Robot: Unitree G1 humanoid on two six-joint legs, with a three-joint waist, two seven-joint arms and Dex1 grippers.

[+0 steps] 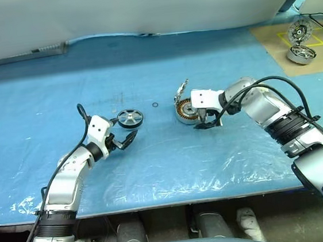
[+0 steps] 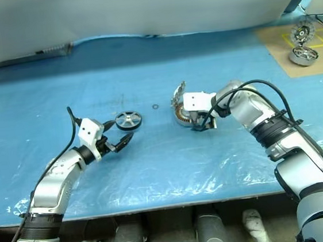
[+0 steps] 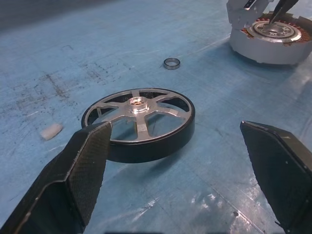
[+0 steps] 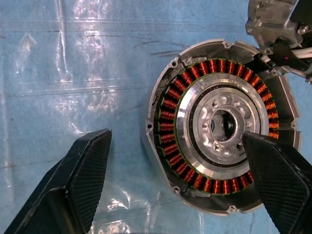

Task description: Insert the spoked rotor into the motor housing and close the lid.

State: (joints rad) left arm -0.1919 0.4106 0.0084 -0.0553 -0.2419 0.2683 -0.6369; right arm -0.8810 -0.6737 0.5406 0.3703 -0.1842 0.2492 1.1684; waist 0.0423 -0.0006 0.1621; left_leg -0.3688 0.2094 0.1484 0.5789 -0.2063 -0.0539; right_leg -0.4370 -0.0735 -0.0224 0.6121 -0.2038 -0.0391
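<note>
On blue sheet, rotor (image 3: 139, 122) lies flat just ahead of my L gripper (image 3: 175, 161), jaws wide apart. Centre fingers across rim before closing. R gripper (image 4: 180, 180), also spread, hovers over housing (image 4: 219, 124); lid (image 1: 180, 92) stands open.

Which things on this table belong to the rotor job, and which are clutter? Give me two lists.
Belonging to the job:
- spoked rotor, flat on the blue sheet in front of the open left gripper
- motor housing, under the open right gripper
- lid, standing open at the housing's rim

Lying about:
- small loose ring
- pair of silver wheel-like units on the brown board
</note>
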